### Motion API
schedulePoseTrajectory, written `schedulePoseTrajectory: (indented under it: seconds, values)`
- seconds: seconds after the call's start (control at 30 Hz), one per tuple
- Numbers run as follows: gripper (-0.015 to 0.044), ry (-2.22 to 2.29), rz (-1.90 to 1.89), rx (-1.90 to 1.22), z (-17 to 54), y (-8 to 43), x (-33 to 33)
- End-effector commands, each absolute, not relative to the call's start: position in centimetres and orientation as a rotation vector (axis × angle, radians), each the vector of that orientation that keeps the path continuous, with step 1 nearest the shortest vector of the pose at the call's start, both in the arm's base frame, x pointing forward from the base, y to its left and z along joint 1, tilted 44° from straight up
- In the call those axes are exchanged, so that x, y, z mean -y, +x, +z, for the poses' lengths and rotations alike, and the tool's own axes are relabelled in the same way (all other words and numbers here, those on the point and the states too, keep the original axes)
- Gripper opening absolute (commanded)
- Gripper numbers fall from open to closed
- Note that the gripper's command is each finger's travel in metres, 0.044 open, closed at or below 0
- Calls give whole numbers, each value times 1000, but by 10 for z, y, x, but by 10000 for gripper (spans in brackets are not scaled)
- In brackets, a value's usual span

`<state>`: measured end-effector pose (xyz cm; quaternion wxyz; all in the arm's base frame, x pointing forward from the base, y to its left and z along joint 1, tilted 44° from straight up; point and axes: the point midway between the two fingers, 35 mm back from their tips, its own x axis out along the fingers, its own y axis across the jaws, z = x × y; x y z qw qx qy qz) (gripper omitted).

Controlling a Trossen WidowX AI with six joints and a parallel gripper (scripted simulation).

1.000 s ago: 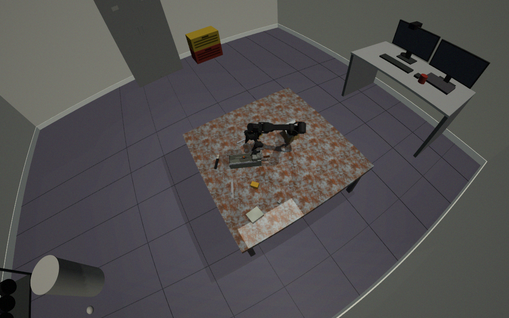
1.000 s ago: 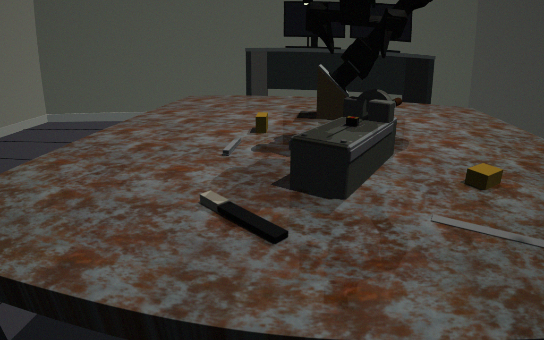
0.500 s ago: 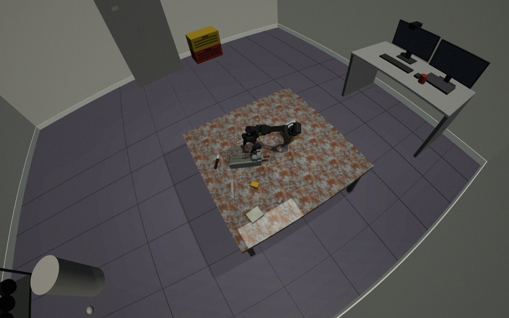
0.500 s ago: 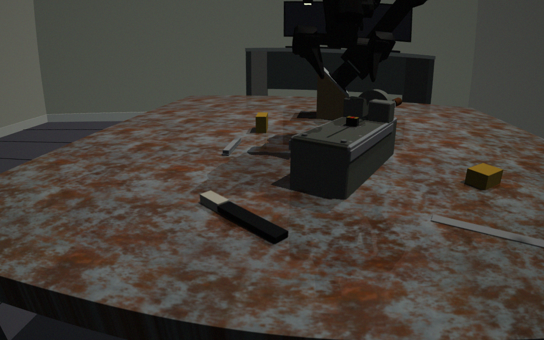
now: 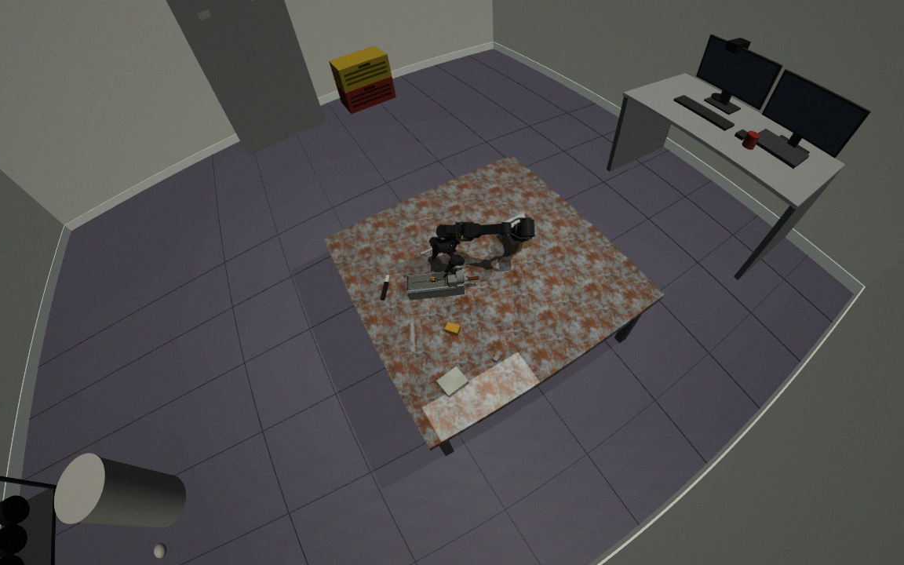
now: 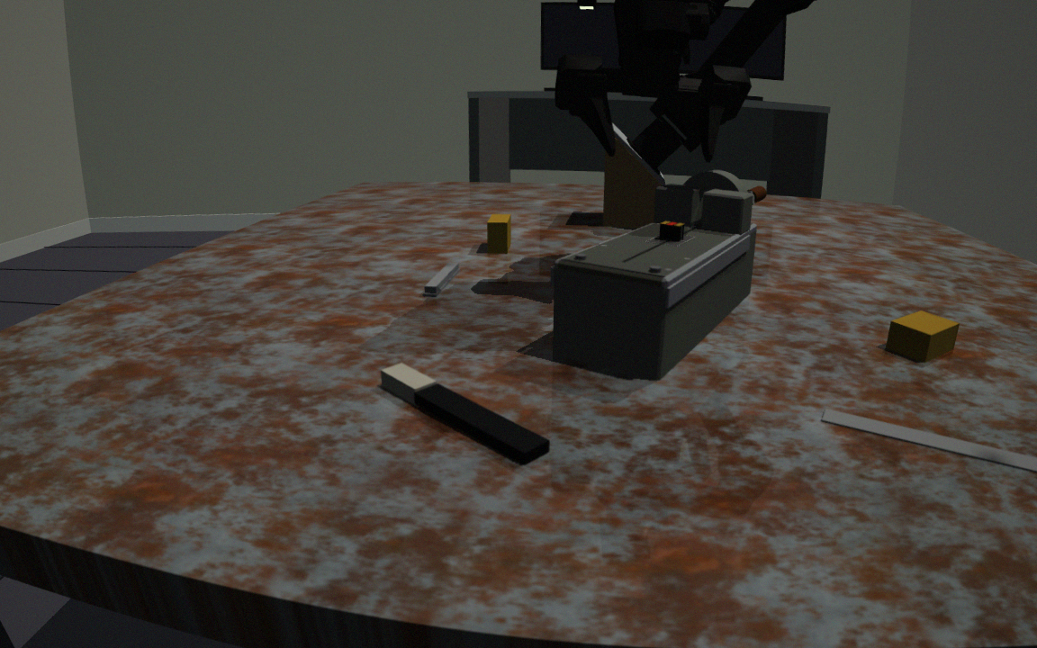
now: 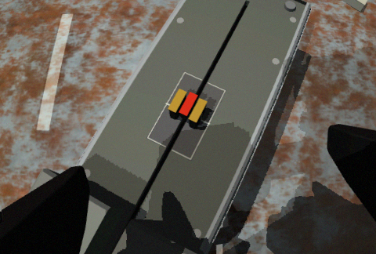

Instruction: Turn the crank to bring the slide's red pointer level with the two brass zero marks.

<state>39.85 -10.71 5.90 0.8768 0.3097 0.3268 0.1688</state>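
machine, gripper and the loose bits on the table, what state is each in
gripper: open, nothing between its fingers
red pointer: between the two brass marks, looks about level
crank handle: not held
machine: upright on the table
black-and-cream bar: lying flat
thin pale strip: lying flat

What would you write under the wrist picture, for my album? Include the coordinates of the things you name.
Black gripper fingers spread wide above a grey slotted metal box (image 7: 137,85), its red pointer (image 7: 189,103) between two brass marks (image 7: 178,100).
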Motion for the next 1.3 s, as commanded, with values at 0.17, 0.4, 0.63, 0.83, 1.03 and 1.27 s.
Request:
schedulePoseTrajectory:
  seconds: [0.17, 0.4, 0.63, 0.83, 1.03, 1.27]
  values:
    - [440, 646, 349, -685, 75, 397, 124]
    - [440, 647, 349, -686, 97, 392, 142]
    - [440, 704, 250, -756, 117, 383, 118]
    - [440, 758, 148, -803, 134, 371, 96]
    - [440, 812, 41, -829, 149, 356, 77]
    - [440, 841, -73, -831, 162, 334, 60]
